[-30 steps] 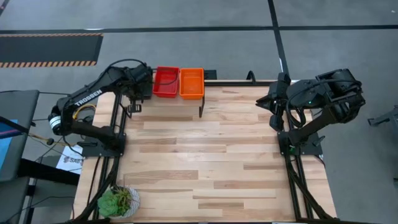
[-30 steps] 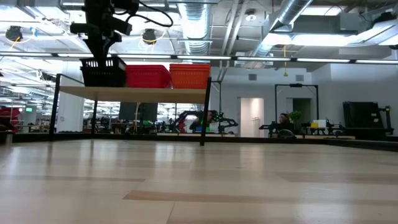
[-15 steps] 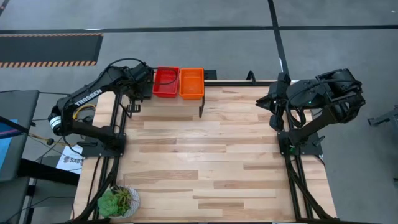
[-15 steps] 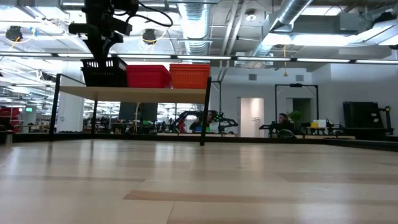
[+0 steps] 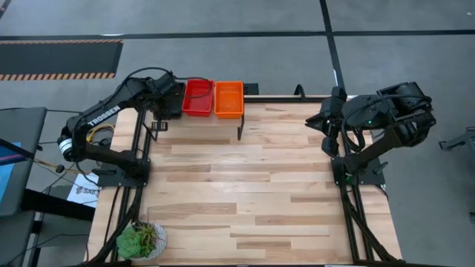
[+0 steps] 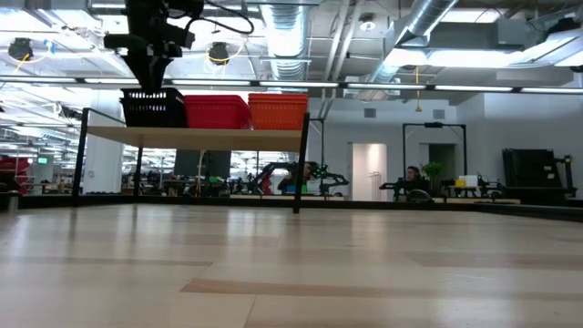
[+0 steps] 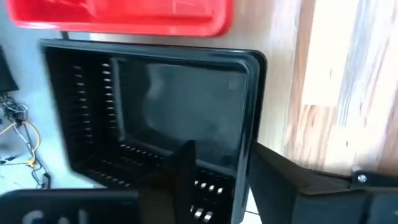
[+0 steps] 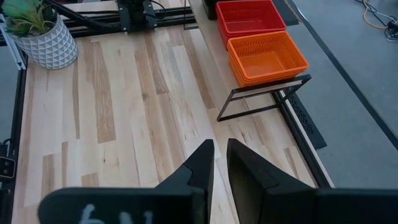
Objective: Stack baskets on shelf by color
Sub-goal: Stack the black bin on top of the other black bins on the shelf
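Note:
On the shelf [image 6: 196, 137] at the table's far left, a black basket [image 7: 155, 106], a red basket [image 5: 198, 97] and an orange basket [image 5: 228, 99] rest on their bases side by side, black leftmost. From the low view each colour looks like a stack, but I cannot count the layers. My left gripper [image 7: 221, 146] hangs open over the black basket [image 6: 153, 107]. One finger is inside it and one outside, with a gap showing beside the wall between them. My right gripper [image 8: 221, 144] waits slightly open over the table's far right edge, holding nothing.
A green potted plant [image 5: 141, 239] in a white pot stands at the table's near left corner. The shelf's black metal legs [image 5: 240, 126] stand on the tabletop [image 5: 245, 185], whose bare planks stretch from the shelf toward the near edge.

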Tool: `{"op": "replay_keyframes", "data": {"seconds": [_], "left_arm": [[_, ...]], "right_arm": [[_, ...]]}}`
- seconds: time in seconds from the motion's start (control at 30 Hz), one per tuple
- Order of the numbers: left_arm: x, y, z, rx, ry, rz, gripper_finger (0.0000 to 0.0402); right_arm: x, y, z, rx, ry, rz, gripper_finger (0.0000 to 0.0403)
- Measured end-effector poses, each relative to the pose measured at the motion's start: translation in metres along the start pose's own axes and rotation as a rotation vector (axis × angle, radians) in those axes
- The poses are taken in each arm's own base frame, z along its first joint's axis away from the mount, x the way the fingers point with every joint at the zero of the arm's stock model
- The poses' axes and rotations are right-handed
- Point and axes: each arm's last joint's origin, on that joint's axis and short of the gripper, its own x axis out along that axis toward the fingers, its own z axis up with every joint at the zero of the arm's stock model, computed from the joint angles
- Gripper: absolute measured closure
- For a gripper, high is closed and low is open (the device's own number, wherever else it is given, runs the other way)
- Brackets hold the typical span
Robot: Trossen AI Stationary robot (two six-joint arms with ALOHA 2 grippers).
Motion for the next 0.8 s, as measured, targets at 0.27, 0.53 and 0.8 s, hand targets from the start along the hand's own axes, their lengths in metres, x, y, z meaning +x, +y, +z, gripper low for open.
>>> {"op": "replay_keyframes", "data": {"seconds": [0.27,0.53,0.8], "left_arm": [[-0.025,0.010,0.000,-0.048,-0.070,0.061,0.0238],[-0.040,0.012,-0.003,-0.051,-0.107,0.036,0.0228],[-0.041,0.011,-0.001,-0.098,-0.163,-0.022,0.0228]], "right_arm": [[0.000,0.000,0.000,-0.007,0.000,0.000,0.0333],[0.000,0.000,0.000,-0.008,0.000,0.000,0.0333],[0.000,0.000,0.000,-0.009,0.000,0.000,0.0333]]}}
